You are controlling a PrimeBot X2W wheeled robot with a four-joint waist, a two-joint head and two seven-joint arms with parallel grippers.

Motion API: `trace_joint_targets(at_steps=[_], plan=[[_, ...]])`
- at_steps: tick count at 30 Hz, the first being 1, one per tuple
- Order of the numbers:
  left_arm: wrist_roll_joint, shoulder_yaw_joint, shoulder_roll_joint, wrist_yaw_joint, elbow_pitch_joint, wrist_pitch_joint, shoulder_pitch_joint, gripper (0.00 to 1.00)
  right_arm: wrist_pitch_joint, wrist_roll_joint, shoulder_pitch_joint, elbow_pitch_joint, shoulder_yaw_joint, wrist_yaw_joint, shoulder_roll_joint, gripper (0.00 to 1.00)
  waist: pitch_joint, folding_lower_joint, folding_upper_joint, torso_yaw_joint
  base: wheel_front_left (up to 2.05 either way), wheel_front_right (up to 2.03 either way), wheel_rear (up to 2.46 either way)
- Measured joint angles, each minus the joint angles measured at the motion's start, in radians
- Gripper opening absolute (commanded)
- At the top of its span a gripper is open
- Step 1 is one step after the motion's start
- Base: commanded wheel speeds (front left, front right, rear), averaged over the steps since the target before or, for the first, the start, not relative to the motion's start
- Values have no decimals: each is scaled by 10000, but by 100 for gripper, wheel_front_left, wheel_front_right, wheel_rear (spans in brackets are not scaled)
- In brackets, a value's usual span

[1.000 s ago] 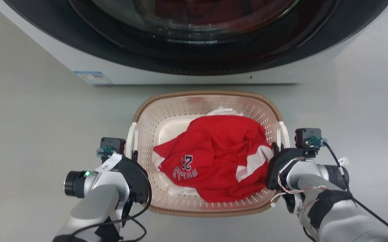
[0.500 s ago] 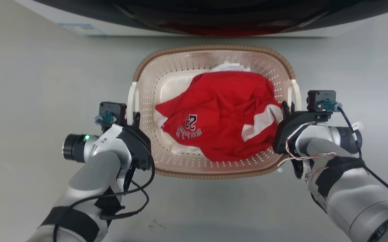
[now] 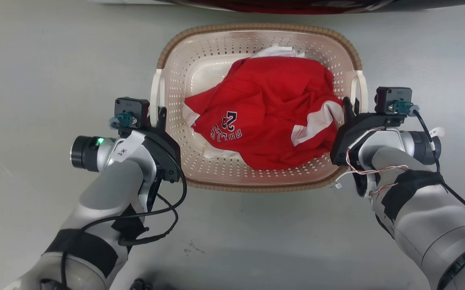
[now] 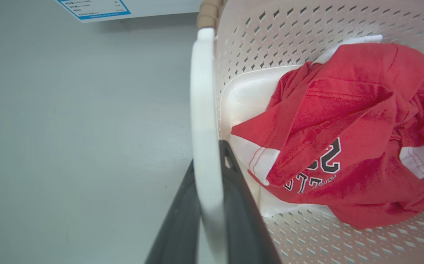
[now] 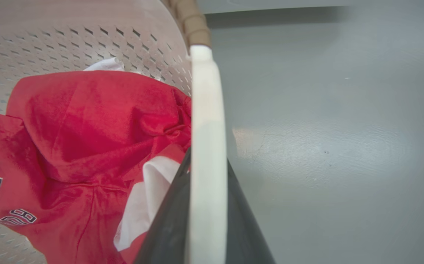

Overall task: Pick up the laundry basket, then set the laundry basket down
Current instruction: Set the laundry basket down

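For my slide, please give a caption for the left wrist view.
Left end effector shut on white side handle of cream perforated plastic laundry basket holding red fabric jersey.

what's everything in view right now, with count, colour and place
laundry basket: one, cream-white perforated with brown rim, centre of the floor
side handles: two, white, one on each side of the basket
jersey: one, red with white trim and dark lettering, in the basket
white cloth: one, under the jersey at the far side
washing machine: one, dark door, top edge
label: one, white with blue border, on the machine
floor: grey, all around
left gripper: one, dark, clamped on the left handle
right gripper: one, dark, clamped on the right handle
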Motion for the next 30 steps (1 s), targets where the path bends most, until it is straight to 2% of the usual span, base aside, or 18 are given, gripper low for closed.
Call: trace_joint_targets(at_steps=[14, 20, 21, 22, 23, 24, 26, 27, 28, 30], plan=[[23, -17, -44, -4, 111, -174, -323, 0, -184, -100, -297, 188, -8, 88, 8, 0, 305, -1, -1, 1, 0, 0, 0], [8, -21, -46, 0, 130, -215, -323, 0, -274, -121, -298, 226, -2, 150, 10, 9, 341, -2, -2, 14, 0, 0, 0], [6, -21, -46, 2, 128, -217, -323, 5, -295, -144, -299, 236, 0, 161, 10, 13, 344, -2, -2, 17, 0, 0, 0], [-2, -21, -46, 4, 128, -217, -324, 28, -307, -165, -299, 242, 0, 163, 10, 16, 345, -1, -2, 19, 0, 0, 0], [-12, -33, -48, 6, 128, -217, -324, 28, -309, -186, -301, 249, 0, 163, 10, 16, 344, -2, -2, 21, 0, 0, 0], [-13, -46, -52, 6, 128, -219, -322, 37, -309, -188, -308, 251, 8, 165, 12, 19, 341, -2, -2, 24, 0, 0, 0], [-48, -58, -98, 13, 127, -249, -322, 44, -309, -188, -309, 265, 13, 180, 38, 28, 334, -2, -2, 31, 0, 0, 0], [-71, -59, -119, 17, 127, -259, -322, 63, -309, -188, -309, 276, 13, 196, 54, 37, 319, -2, -2, 37, 0, 0, 0], [-75, -61, -128, 17, 127, -263, -322, 100, -311, -188, -309, 278, 13, 209, 67, 74, 310, -2, -2, 40, 0, 0, 0], [-82, -61, -125, 52, 130, -311, -322, 100, -311, -188, -312, 280, 13, 221, 113, 100, 291, -2, -2, 45, 0, 0, 0]])
